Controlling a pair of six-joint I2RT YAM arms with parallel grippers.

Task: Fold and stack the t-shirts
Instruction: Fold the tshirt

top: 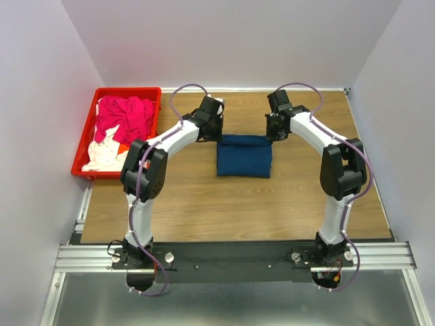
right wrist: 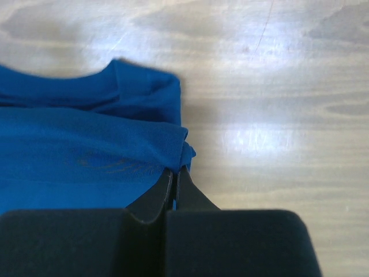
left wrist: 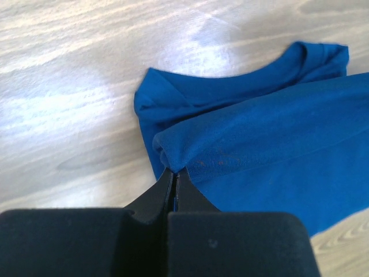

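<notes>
Red plastic crate [top: 83, 146] at the bench [top: 204, 204] left edge holds a crumpled magenta-pink t-shirt [top: 126, 117], a white t-shirt [top: 105, 157] and some orange cloth [top: 122, 145]. Left gripper [left wrist: 174, 173] jaws clenched on the far-left corner of the folded dark navy cloth t-shirt [top: 244, 156], mid-bench. Right gripper [right wrist: 174, 171] jaws clenched on its far-right corner. Judgement: move both corners level and together so the fold lands square.

1. Near half of the table [top: 238, 204]: bare wood between the arm bases, open passage.
2. Centre: folded navy t-shirt [top: 244, 157] lies low; left gripper [top: 219, 137] and right gripper [top: 271, 134] occupy its far corners.
3. Far left: red crate [top: 128, 90], with the left arm [top: 173, 139] just beside it.
4. Walls [top: 41, 102] close three sides.
</notes>
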